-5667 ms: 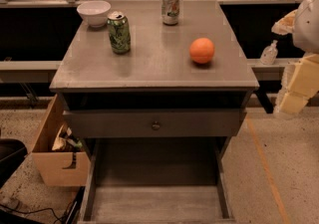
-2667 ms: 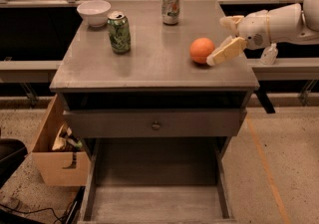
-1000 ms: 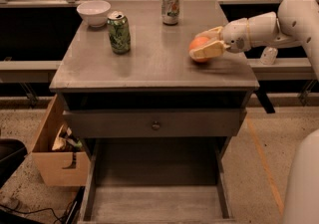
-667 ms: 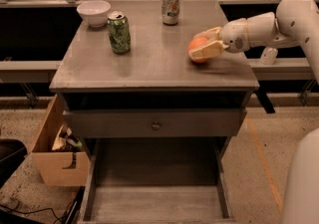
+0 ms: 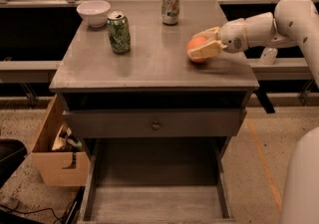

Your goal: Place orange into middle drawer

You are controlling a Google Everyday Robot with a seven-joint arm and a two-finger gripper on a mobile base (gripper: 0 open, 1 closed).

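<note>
**Where the orange sits now**

Because the table [image 5: 149, 63] has the drawer [image 5: 154, 205] lying open well below its front edge, the way to go looks like forward and down. The gripper [image 5: 198, 49] reaches in from the right edge. Its two fingers squeeze the orange [image 5: 195, 46], which sits near that edge.

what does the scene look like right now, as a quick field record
gripper: right side of the tabletop, fingers closed around the orange
orange: between the fingers, low over the tabletop; whether it is lifted cannot be told
middle drawer: pulled open at the bottom, bare plank floor showing
knobbed drawer front: closed, above the open drawer
green can: upright, left of centre
second can: upright, at the back
white bowl: back left corner
cardboard box: on the floor, left of the cabinet
</note>
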